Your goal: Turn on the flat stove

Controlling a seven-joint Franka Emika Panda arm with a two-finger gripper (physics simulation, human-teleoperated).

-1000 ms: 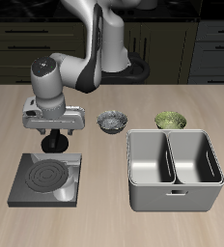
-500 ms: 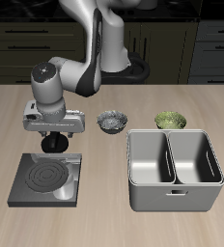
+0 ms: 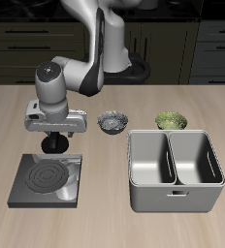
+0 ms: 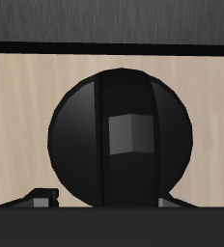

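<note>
Flat stove (image 3: pixel 47 180): lying flat on the worktop (image 3: pixel 105 102), near its front edge, with the coil showing grey, not glowing.
Knob (image 4: pixel 121 138): sitting at the stove's back edge; filling the wrist view as a round black disc with a raised grey ridge across it.
Gripper (image 3: pixel 54 143): hanging directly over the knob at the stove's back edge, pointing straight down.
Fingers: cannot tell whether they are gripping the knob or standing apart around it; only small grey tips are peeking in beside the disc.
Progress: judging by the grey coil, the stove is not yet on; turning the knob is what is left.
Hidden: contact between fingers and knob is being blocked by the gripper body in the exterior view.
Beyond the stove: a grey two-compartment bin (image 3: pixel 176 171) beside it, two small bowls (image 3: pixel 112 122) farther back.
</note>
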